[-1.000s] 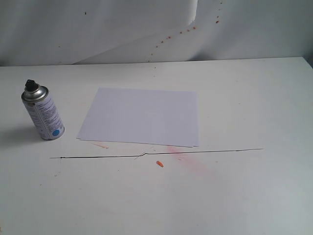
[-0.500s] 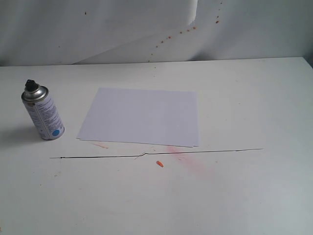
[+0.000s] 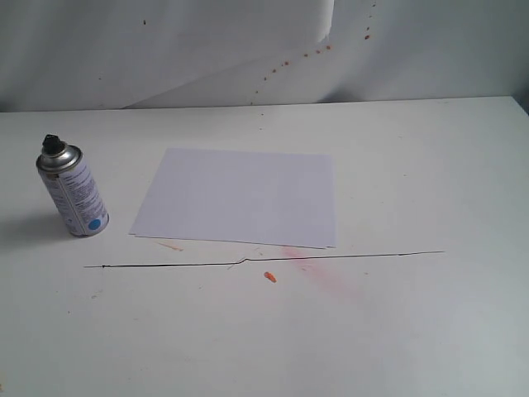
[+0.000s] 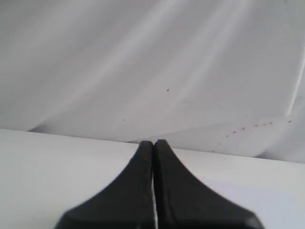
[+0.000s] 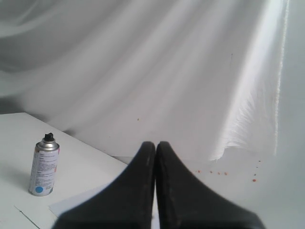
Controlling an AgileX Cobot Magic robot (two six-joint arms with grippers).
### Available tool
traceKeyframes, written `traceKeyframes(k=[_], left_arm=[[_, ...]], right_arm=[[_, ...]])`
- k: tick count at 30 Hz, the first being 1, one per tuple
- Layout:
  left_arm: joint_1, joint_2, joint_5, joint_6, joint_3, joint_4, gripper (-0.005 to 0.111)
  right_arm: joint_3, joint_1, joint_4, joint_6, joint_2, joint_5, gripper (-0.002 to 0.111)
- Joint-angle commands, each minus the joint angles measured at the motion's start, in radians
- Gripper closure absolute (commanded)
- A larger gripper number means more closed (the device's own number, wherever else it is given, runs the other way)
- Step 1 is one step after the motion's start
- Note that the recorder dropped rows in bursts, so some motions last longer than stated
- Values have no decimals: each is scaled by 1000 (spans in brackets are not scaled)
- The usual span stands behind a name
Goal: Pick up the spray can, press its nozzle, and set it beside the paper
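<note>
The spray can (image 3: 73, 194) stands upright at the table's left, silver with a white label and blue dot, its black nozzle (image 3: 53, 144) on top. The right wrist view also shows the spray can (image 5: 43, 167) far off. The paper (image 3: 240, 197) lies flat in the middle, a short gap right of the can. Neither arm shows in the exterior view. My left gripper (image 4: 153, 143) is shut with nothing between its black fingers. My right gripper (image 5: 156, 144) is likewise shut and empty, well away from the can.
A thin black line (image 3: 264, 260) runs across the white table in front of the paper. A small orange scrap (image 3: 269, 276) and a pinkish stain (image 3: 318, 269) lie near it. A white draped backdrop (image 3: 264, 50) with orange specks stands behind.
</note>
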Motion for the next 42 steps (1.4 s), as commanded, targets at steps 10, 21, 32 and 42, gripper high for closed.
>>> traceKeyframes(k=[10,21,32,42], left_arm=[[102,-151,136,17,138,24,107],[43,-151,217,22,138,51,107],[43,-151,284,23,138,53,107],[43,-151,284,23,138,53,107]], right_arm=[[5,-3,-9,2,-3,2,108],[5,-3,-9,3,-3,2,108],[5,-3,-9,3,-3,2,108],[5,-3,-9,1,-3,2,108]])
